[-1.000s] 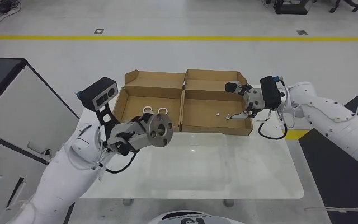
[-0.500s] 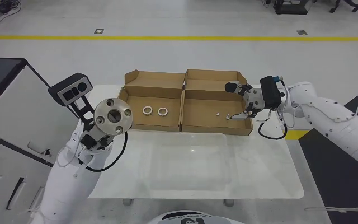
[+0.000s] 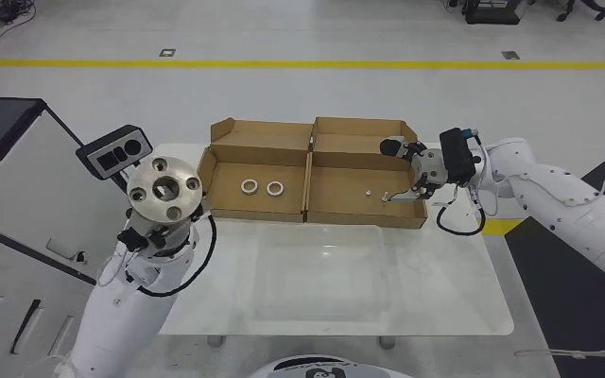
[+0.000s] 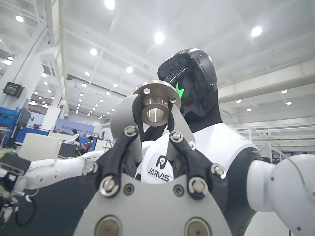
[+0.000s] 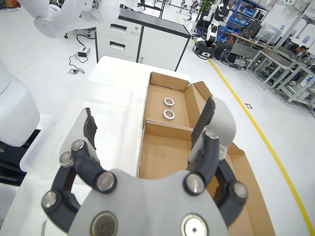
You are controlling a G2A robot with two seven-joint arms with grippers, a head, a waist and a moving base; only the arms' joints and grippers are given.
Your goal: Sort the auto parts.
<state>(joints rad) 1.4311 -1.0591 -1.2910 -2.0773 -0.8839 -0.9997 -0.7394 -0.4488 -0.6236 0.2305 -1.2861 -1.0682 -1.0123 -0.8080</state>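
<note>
Flange (image 4: 157, 92) clamped in my left gripper (image 4: 153, 117), held aloft. My right gripper (image 5: 148, 110) spread wide over box (image 5: 165, 153); I see two rings (image 5: 169, 114) beyond its fingertips, in next box (image 5: 154, 99).

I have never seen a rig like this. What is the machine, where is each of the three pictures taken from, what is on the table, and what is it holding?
This is a two-armed robot at a white table. The wide picture comes from a camera above its arms, looking down. The other two come from cameras on its wrists, one on each arm.

Two open cardboard boxes stand side by side on the table, with a clear plastic tray in front of them. Two metal rings lie in the box nearer the left arm.

The left arm's jaws are shut on a flanged metal bushing, held near the table's left edge with its flange facing the overhead camera. The right arm's jaws stand open over the other box and hold nothing.
</note>
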